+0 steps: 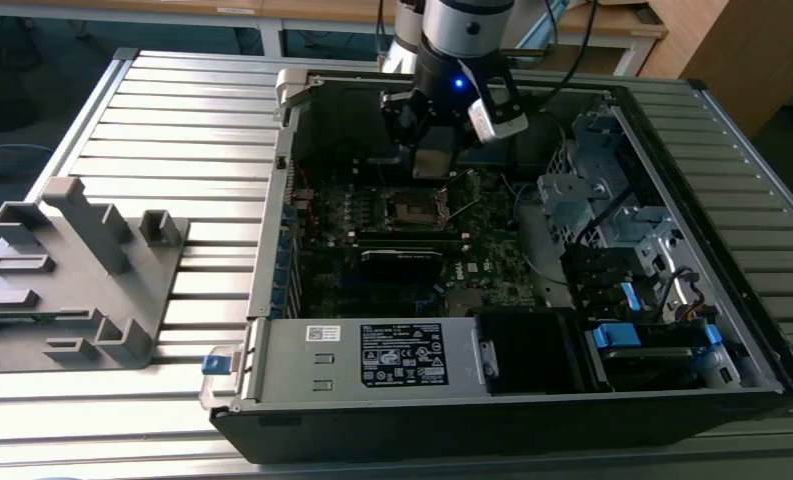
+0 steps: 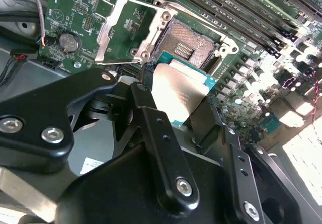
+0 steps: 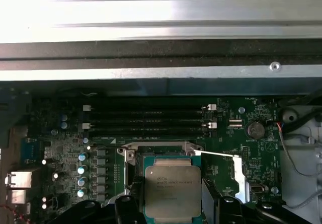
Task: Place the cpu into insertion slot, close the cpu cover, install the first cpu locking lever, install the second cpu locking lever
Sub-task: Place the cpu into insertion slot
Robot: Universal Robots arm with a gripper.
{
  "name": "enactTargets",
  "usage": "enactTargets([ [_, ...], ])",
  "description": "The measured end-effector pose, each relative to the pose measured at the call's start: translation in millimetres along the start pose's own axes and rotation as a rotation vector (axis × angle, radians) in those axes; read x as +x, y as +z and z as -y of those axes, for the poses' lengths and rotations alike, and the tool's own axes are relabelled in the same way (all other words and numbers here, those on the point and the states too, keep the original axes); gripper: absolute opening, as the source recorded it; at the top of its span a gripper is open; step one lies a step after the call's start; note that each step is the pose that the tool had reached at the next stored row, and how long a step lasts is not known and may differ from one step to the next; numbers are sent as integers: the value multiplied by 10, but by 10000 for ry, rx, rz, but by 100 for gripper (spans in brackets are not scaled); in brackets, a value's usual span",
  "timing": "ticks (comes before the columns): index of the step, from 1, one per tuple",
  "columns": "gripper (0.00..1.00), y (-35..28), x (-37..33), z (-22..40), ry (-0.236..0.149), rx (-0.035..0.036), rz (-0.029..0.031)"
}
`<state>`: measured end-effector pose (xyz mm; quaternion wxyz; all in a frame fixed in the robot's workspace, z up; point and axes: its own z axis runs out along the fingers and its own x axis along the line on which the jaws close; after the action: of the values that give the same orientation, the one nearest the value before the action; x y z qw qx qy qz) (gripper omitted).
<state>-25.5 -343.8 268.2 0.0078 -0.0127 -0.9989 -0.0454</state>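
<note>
Cpu (image 3: 172, 191) held edge-on-edge between the black fingers (image 2: 151, 118) of the claw (image 2: 176, 100), which is clamped on it; metal top faces the wrist cameras; near square, no clear long axis, edges parallel to the insertion slot (image 2: 193, 43) just past the fingertips; cpu cover (image 2: 118, 30) lies open beside the claw, clear of the slot.

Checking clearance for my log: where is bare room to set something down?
Bare slatted table between the grey fixture and the computer case. Crowded inside: the hand holds the cpu near the insertion slot, memory slots alongside.
</note>
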Motion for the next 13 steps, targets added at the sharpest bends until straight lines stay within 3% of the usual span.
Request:
enactTargets([
  [13,54,173,25,18,-6,0,4],
])
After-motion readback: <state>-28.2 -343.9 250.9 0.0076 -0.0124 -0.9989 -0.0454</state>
